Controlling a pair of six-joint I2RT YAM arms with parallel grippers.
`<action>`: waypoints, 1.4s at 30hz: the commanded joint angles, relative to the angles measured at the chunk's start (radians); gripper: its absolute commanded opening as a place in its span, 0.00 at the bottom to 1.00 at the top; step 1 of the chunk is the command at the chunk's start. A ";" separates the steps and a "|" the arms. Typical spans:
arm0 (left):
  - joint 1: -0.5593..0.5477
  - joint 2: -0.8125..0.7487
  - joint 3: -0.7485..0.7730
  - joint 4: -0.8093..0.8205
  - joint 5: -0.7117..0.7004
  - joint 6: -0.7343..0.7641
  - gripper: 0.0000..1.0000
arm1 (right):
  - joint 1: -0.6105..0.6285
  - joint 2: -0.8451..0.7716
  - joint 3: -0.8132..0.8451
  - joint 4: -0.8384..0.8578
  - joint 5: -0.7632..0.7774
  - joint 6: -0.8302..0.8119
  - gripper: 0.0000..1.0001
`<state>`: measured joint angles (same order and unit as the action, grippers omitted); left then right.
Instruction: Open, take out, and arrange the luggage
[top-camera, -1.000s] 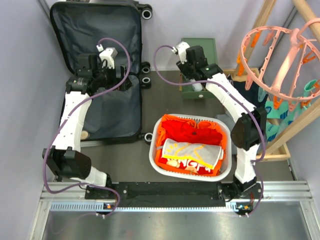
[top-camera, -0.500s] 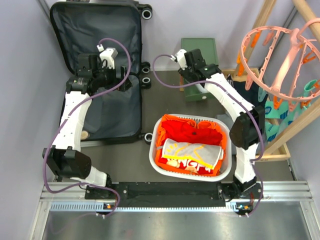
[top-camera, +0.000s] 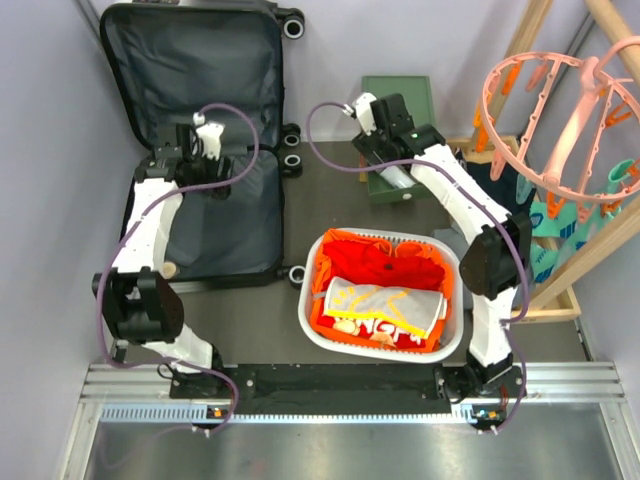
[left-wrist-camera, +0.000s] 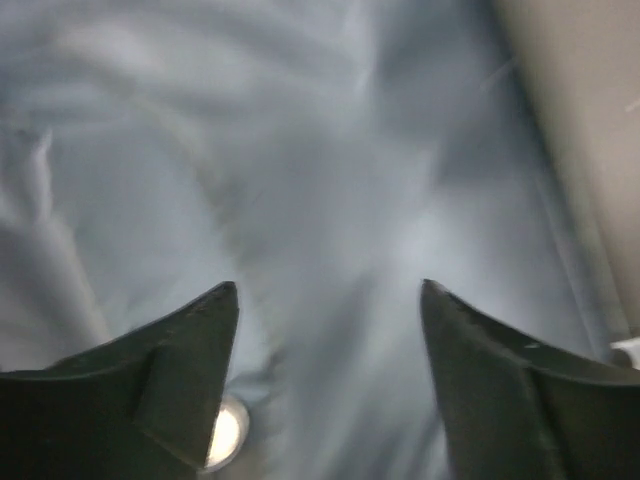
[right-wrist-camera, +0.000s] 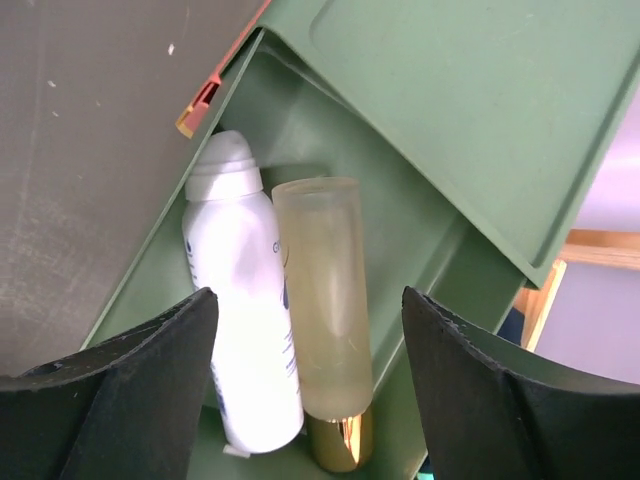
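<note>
The jaws of the left gripper (left-wrist-camera: 330, 290) stand apart with nothing between them. They point down at the rumpled dark grey lining of the luggage (top-camera: 235, 235). The wrist view is blurred, and only a small round pale item can be made out on the fabric under them.

The jaws of the right gripper (right-wrist-camera: 308, 295) are likewise apart and empty. They are poised over the pulled-out drawer (right-wrist-camera: 420, 260) of the green drawer box (top-camera: 400, 95). A white spray can (right-wrist-camera: 240, 330) and a frosted bottle (right-wrist-camera: 320, 290) with a gold cap lie touching, side by side, in the drawer.

The luggage lies open at the far-left corner of the table (top-camera: 315, 195). One half is flat on the table and the other is raised at the far edge. The drawer box stands at the far edge, right of centre. A white laundry basket (top-camera: 310, 305) of red and orange clothes (top-camera: 385, 265) sits nearer the near edge, between the two arms. A pink peg hanger (top-camera: 560, 90) hangs beyond the right edge.

Judged step: opening is done and the work is at taking out and arranging. The next move probably calls for the left jaws to descend on whatever the lining covers, though only the small round item is visible. Alternatively, the right jaws could lower squarely over one bottle without nudging its neighbour.
</note>
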<state>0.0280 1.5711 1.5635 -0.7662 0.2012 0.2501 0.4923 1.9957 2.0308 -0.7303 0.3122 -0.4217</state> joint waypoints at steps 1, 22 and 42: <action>0.076 0.069 -0.079 -0.085 -0.057 0.213 0.64 | -0.003 -0.141 0.002 0.026 -0.059 0.057 0.73; 0.098 0.181 -0.347 -0.259 -0.152 0.574 0.31 | 0.063 -0.339 -0.214 0.009 -0.067 0.218 0.74; 0.176 0.477 0.027 0.070 -0.450 0.238 0.27 | 0.063 -0.388 -0.326 0.086 -0.068 0.216 0.76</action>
<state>0.1726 2.0270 1.5364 -0.7757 -0.1455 0.5591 0.5480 1.6886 1.7203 -0.6842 0.2340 -0.2218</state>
